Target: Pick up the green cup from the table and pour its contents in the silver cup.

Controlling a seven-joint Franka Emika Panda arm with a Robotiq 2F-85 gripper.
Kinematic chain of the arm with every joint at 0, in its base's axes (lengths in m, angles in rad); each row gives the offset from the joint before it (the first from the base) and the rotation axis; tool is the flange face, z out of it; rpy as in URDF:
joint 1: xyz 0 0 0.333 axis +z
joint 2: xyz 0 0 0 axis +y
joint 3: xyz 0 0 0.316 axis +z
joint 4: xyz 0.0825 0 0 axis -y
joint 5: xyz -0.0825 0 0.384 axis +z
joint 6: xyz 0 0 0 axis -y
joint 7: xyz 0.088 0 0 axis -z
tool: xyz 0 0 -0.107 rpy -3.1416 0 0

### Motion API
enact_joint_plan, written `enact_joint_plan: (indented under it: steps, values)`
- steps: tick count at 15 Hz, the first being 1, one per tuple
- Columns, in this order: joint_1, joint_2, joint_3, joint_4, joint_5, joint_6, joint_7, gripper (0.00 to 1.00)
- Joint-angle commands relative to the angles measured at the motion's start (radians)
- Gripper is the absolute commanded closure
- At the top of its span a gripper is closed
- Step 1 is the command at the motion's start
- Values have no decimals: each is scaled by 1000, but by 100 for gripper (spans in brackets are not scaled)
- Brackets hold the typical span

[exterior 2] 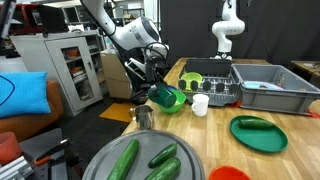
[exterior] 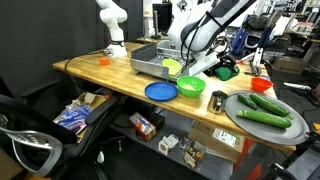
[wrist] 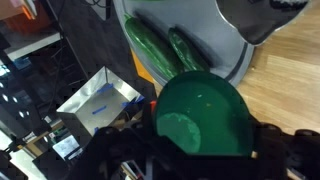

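My gripper (exterior 2: 156, 88) is shut on the dark-green cup (exterior 2: 161, 98) and holds it tilted in the air, just above the small silver cup (exterior 2: 143, 117), which stands near the wooden table's (exterior 2: 215, 118) edge. In the wrist view I look into the green cup (wrist: 200, 112) between the dark fingers (wrist: 200, 156); a paler patch shows on its inside bottom. The silver cup is partly in view there. In an exterior view the gripper (exterior: 212, 66) hangs in front of the lime-green bowl and the silver cup (exterior: 218, 100) stands in front of it.
A lime-green bowl (exterior 2: 173, 101) sits right beside the held cup. A white cup (exterior 2: 200, 104), grey dish rack (exterior 2: 265, 85), flat green plate (exterior 2: 258, 133), red dish (exterior 2: 230, 174) and silver plate with cucumbers (exterior 2: 140, 160) stand around. A blue plate (exterior: 160, 92) lies near the front edge.
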Motion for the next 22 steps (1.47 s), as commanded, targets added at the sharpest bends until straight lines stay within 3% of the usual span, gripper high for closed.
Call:
enact_joint_plan:
  steps: [1, 6, 7, 14, 15, 18, 22]
  values:
    - [-31, -128, -1, -166, 26, 226, 24, 46]
    - [-57, -237, -21, -325, 68, 474, 14, 46]
    - [-24, -175, -39, -238, 52, 388, 21, 21]
    - [-31, -216, -40, -297, 55, 447, 22, 21]
    - [-31, -216, -40, -297, 55, 447, 22, 46]
    - [-61, -212, -31, -299, 110, 500, -22, 46]
    - [-118, -221, -42, -327, 271, 653, -107, 46]
